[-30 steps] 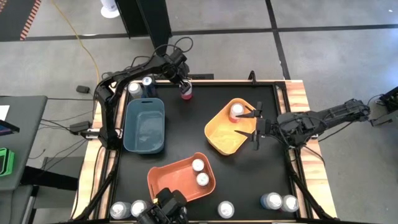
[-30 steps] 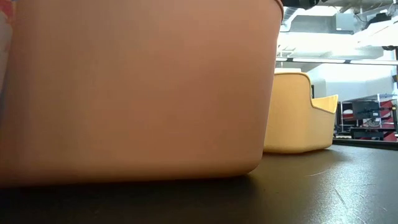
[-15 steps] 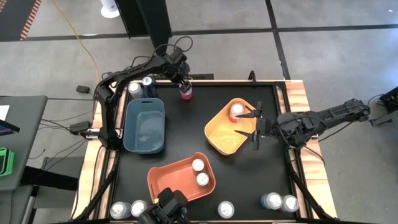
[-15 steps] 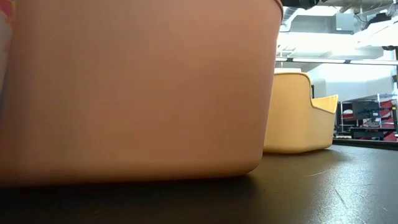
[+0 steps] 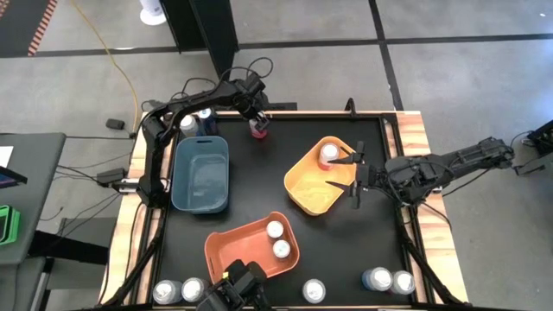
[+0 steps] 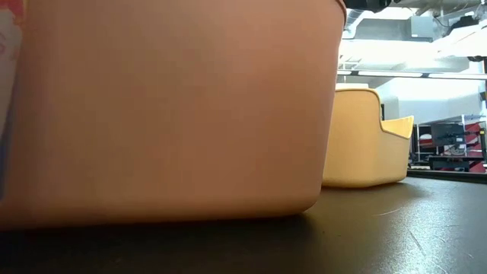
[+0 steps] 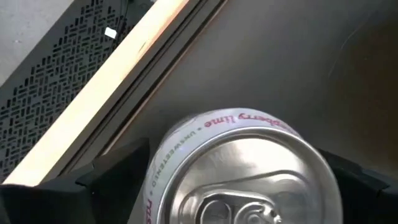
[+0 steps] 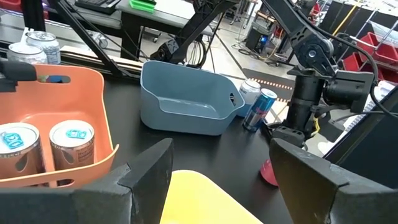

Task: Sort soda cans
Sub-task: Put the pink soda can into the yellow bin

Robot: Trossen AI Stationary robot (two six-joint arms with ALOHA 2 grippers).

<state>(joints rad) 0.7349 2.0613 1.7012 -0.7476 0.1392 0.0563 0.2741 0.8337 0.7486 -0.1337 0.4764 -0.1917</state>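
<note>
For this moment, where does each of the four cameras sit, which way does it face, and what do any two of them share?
High: overhead, straight down; both arms, three bins.
Low: table height, level; orange bin fills it, no arm shown.
Left wrist: looks down on a pink can between the left gripper's open fingers.
Right wrist: past the open right gripper toward the blue bin and the left arm.
Shared: low and high both show the yellow bin.

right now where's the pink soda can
In the high view, the pink soda can stands at the table's far edge, between the left gripper's open fingers, just beyond the blue bin.
</note>
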